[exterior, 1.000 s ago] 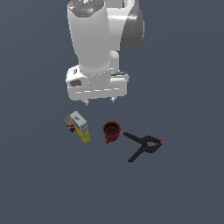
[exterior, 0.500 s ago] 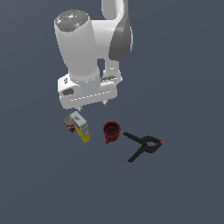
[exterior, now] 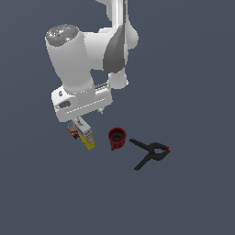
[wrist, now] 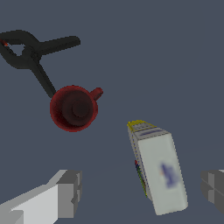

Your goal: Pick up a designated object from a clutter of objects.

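Observation:
The yellow-and-white carton (exterior: 86, 136) stands on the dark floor; in the wrist view its white top with blue print (wrist: 161, 175) faces the camera. My gripper (exterior: 87, 118) hangs just above it, open and empty. In the wrist view the gripper (wrist: 140, 190) has its two grey fingertips (wrist: 66, 193) on either side of the carton, without touching it. The carton's multicoloured side print shows on the exterior view's left and only as a sliver (wrist: 139, 174) in the wrist view.
A small red cup (exterior: 117, 138) (wrist: 73, 108) stands to the exterior view's right of the carton. A black spring clamp with an orange tip (exterior: 151, 154) (wrist: 30, 54) lies beyond the cup on the same side. The floor is plain dark grey.
The arm has swung toward the exterior view's left and come lower, so the hand is now over the carton. The objects have not moved.

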